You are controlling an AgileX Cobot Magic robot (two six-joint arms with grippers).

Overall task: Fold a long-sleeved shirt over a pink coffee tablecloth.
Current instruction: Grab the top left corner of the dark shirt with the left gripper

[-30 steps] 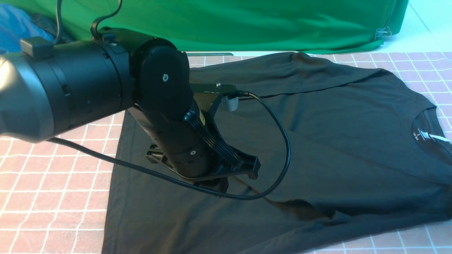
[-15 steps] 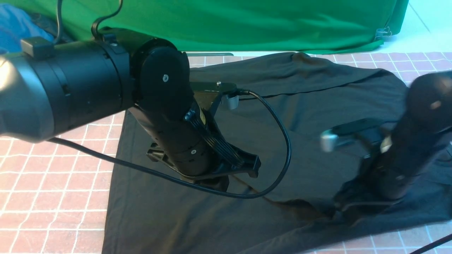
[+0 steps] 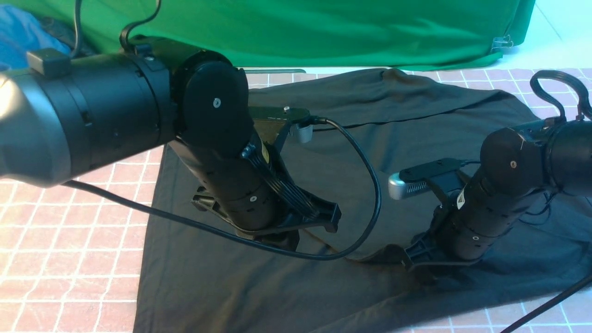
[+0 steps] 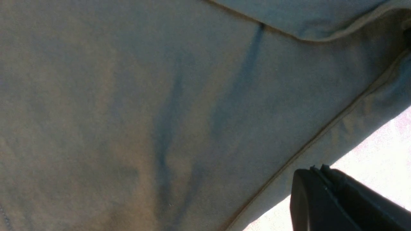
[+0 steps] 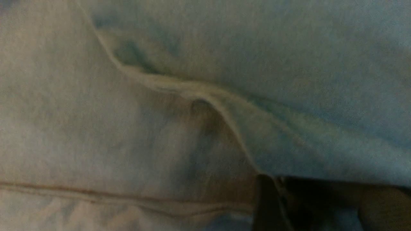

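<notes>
The black long-sleeved shirt point(image 3: 416, 120) lies spread on the pink coffee tablecloth point(image 3: 69, 240), a sleeve folded across its near side. My left gripper point(image 3: 282, 240) points down onto the shirt's left half and is shut; in the left wrist view its fingertips point(image 4: 321, 171) are pressed together beside the shirt's hem point(image 4: 308, 141), with nothing visible between them. My right gripper point(image 3: 416, 268) rests on the folded sleeve near the front edge. In the right wrist view its fingers point(image 5: 321, 192) stand apart on the shirt fabric point(image 5: 289, 64), a raised fold just ahead of them.
A bright green cloth point(image 3: 323, 32) hangs along the back, with a blue garment point(image 3: 18, 32) at the far left. The left arm's black cable point(image 3: 370, 185) loops over the shirt. Bare tablecloth shows to the left and at the far right point(image 3: 555, 88).
My right arm has come in from the right and settled low on the folded sleeve, covering the neck label. The left arm has stayed still.
</notes>
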